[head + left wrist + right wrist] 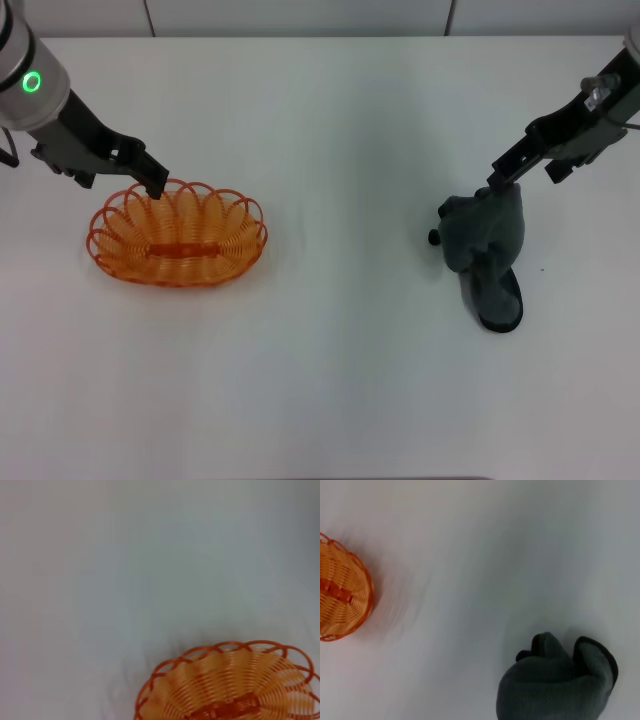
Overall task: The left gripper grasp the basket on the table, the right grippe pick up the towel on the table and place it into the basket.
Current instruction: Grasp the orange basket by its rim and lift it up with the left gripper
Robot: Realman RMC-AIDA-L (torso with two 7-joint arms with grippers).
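colours on the worktop

orange wire basket with a looped scalloped rim; dark grey-green towel with a darker edge; plain white worktop; black left pincer, green ring glowing on its grey-white cylinder.

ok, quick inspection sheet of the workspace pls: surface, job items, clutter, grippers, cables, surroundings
Surface: white table, bare apart from the two job items.
Job's things: orange wire basket upright on the robot's left side, holding nothing; dark grey-green towel bunched up on the right side, one end raised, far apart from the basket.
Clutter: nothing seen.
Grippers: left gripper at the basket's far-left rim; right gripper at the towel's raised top end.
Cables: thin grey cable by the right arm.
Surroundings: pale panels beyond the table's far edge.
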